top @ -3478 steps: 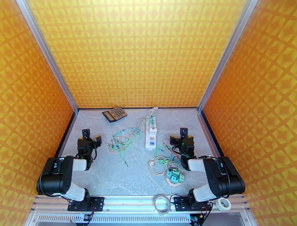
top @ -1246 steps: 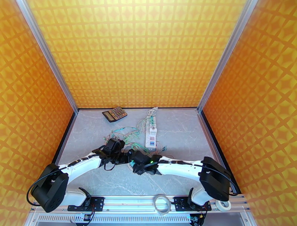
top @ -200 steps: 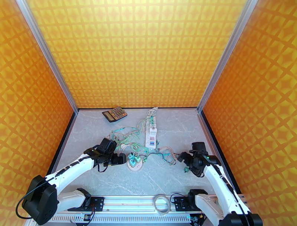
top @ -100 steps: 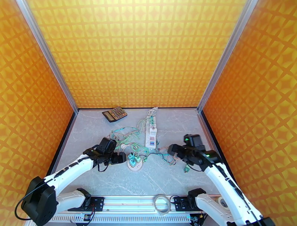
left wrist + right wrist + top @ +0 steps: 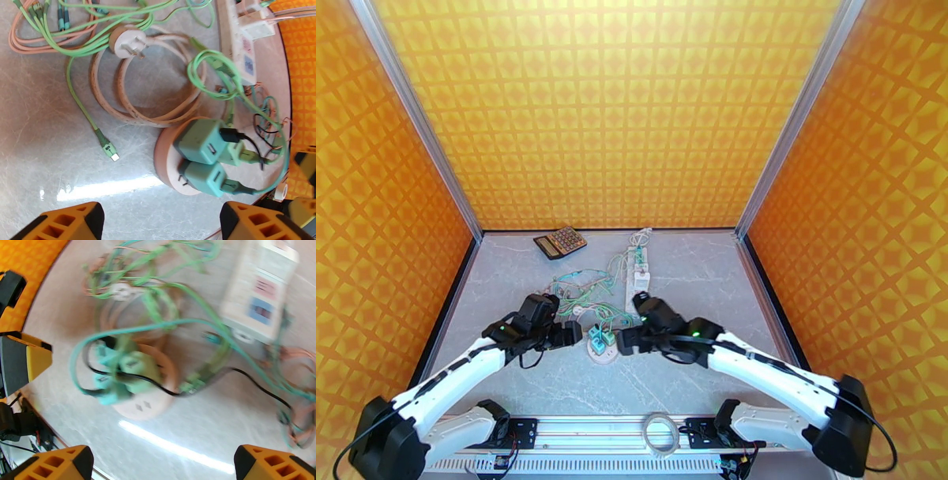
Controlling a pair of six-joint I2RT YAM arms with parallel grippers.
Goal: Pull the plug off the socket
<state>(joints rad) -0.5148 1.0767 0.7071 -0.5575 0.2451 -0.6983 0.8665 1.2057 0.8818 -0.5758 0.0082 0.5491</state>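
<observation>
With left gripper point(image 5: 160, 222) and right gripper point(image 5: 164, 463) both wide open and empty, the unheld socket point(image 5: 164, 154) may lift with the plug point(image 5: 199, 140).

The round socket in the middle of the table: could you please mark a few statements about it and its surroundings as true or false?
1. Two green adapters are plugged into the round socket. True.
2. The left gripper is shut on one adapter. False: its fingers stand wide apart with nothing between them.
3. A white three-pin plug lies loose on the table, plugged into nothing. True.
4. The calculator lies against the round socket. False: it lies at the far edge of the table, well apart from the socket.
5. The right gripper is beside the socket, its jaws open. True.
</observation>
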